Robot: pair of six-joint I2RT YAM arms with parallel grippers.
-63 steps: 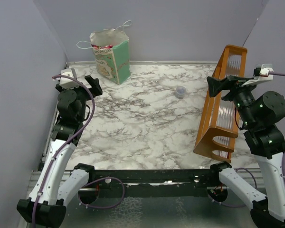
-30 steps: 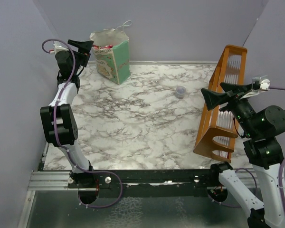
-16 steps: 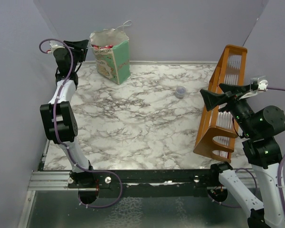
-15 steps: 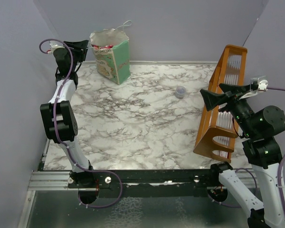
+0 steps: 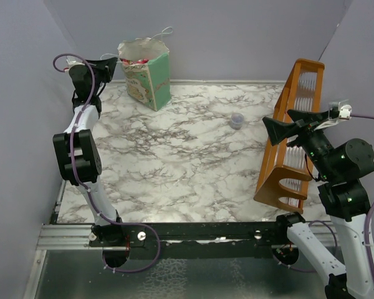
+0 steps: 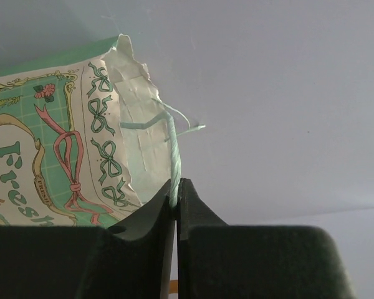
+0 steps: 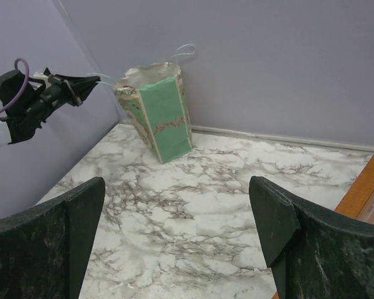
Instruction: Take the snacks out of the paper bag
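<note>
Right gripper (image 7: 176,187) is spread wide and holding nothing. It hangs in the air beside the orange rack (image 5: 293,143), well apart from the bag. A clear cup (image 5: 237,120) stands alone further out on the marble-pattern table (image 5: 187,168). At the far-left corner the left gripper (image 6: 176,187) is pressed together on one string handle (image 6: 173,152) of the paper bag (image 6: 56,156). The bag stands upright near the back wall with its mouth open. The snacks (image 5: 136,61) are inside it; only a bit of red shows at the rim.

Risks, my read:
- The handle is thin string set in a ragged paper rim, so a hard pull could rip it out or tear the rim.
- The bag looks light and tall on a narrow base. A sideways tug would likely tip or drag it rather than steady it.
- The pinch area is tiny, so the string could slide out.
- The right arm has to cross the table and may clip the cup.

Materials:
- Rack: rigid orange wood frame.
- Cup: small, clear, light.
- Table: flat and hard.
- Bag: thin creased paper with green sides, a cream front printed with bows, and a white inside.
- Packets: too little shows to judge their texture.
</note>
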